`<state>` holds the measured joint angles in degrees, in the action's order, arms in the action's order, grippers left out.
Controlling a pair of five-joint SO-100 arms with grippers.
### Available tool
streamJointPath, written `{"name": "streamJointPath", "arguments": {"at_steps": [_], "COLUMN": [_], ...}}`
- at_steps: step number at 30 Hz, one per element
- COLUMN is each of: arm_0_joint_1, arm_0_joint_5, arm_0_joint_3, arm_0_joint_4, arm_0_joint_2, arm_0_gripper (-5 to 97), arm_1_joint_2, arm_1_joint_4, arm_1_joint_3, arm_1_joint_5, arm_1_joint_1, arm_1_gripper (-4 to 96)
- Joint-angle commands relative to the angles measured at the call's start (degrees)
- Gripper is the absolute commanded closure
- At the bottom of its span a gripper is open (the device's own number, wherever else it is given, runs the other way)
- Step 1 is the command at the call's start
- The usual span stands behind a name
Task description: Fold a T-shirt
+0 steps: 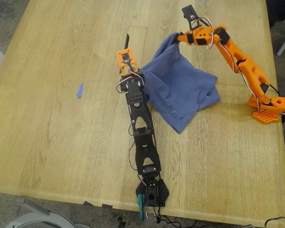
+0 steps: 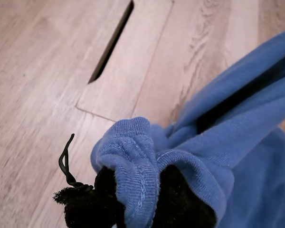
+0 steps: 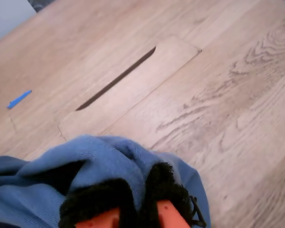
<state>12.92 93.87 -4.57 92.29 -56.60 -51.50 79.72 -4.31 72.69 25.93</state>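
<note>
The slate-blue T-shirt (image 1: 180, 92) lies bunched on the wooden table, right of centre in the exterior view, with two parts lifted off the surface. My first gripper (image 1: 136, 74), on the black arm, is shut on a ribbed hem of the T-shirt (image 2: 133, 156), and the cloth wraps over its black fingers (image 2: 180, 199). On the orange arm, my second gripper (image 1: 176, 37) is shut on another edge of the T-shirt (image 3: 99, 161), held up toward the far side of the table. The chest print is hidden.
A dark slot (image 1: 127, 40) in an inset panel of the table (image 1: 61, 142) lies just beyond my first gripper. A small blue tape scrap (image 1: 80, 90) sits at the exterior view's left. The orange arm's base (image 1: 268, 107) stands near the table's right edge in that view.
</note>
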Motion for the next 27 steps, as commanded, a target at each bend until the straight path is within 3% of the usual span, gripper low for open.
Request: {"name": "streamJointPath", "arguments": {"at_steps": [1, 6, 10, 27], "arm_0_joint_1": [-0.53, -3.87, -5.89, -13.18], "arm_0_joint_5": [0.97, 2.02, 2.64, 3.52], "arm_0_joint_3": [20.13, 23.99, 21.80, -20.83], "arm_0_joint_4": [11.16, 13.27, 13.54, 13.27], "arm_0_joint_2": [2.55, 5.36, 4.92, -18.72], "arm_0_gripper": [92, 92, 92, 92], "arm_1_joint_2": [-6.42, -9.49, -12.30, -43.07], "arm_1_joint_4": [6.33, 17.14, 17.58, 17.14], "arm_1_joint_3": [-3.16, -3.16, 0.18, 51.24], "arm_1_joint_5": [-0.44, -1.23, -1.67, -2.46], "arm_1_joint_1": [-0.09, -1.67, -2.11, -7.82], "arm_1_gripper": [91.3, 91.4, 91.4, 91.4]}}
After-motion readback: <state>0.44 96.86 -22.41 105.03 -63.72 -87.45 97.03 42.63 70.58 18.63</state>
